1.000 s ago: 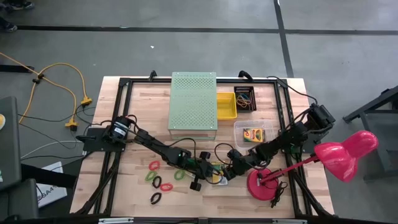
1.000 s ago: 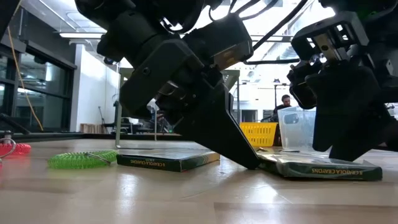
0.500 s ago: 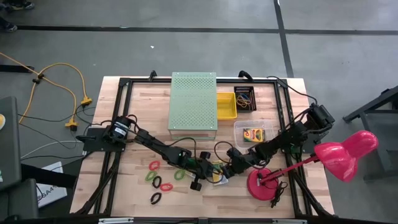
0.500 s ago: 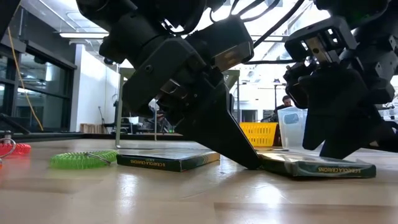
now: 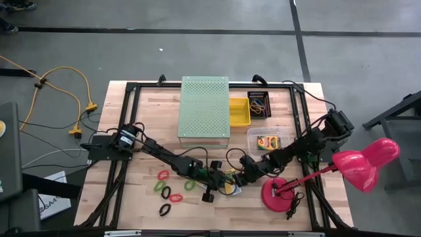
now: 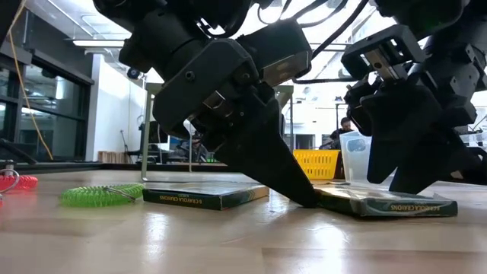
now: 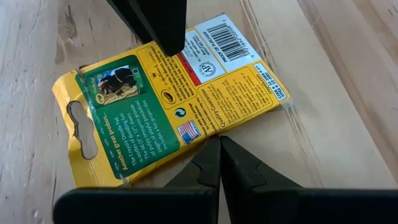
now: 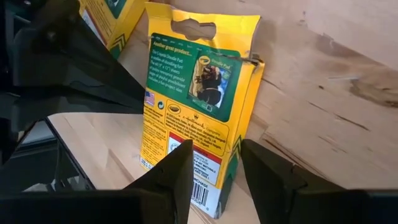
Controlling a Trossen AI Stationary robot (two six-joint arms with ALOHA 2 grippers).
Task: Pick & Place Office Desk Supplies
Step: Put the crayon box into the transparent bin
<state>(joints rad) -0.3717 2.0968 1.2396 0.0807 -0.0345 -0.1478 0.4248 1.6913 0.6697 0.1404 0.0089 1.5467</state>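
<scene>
Progress is partial, judged from the layout. One crayon box (image 5: 267,141) already lies in the clear bin (image 5: 253,133) at about two o'clock from table centre, and some bands (image 5: 258,105) sit in the black tray (image 5: 266,97) near one o'clock. Still loose on the table (image 5: 148,112) are the coloured band loops (image 5: 170,193) at about seven o'clock and two crayon boxes near six o'clock.

The left gripper (image 7: 219,148) reaches in from nine o'clock, low and steeply angled. Its fingers are pressed together, tips on the edge of a crayon box lying flat (image 7: 168,109); it grasps nothing.

The right gripper (image 8: 216,163) comes in from three o'clock, also low. Its fingers are parted a little and straddle the end of the same crayon box (image 8: 199,106). Whether they have actual purchase cannot be told; the low view shows that box (image 6: 388,205) flat on the wood beneath the gripper.

The green coil (image 6: 101,195) lies well apart from both grippers.
</scene>
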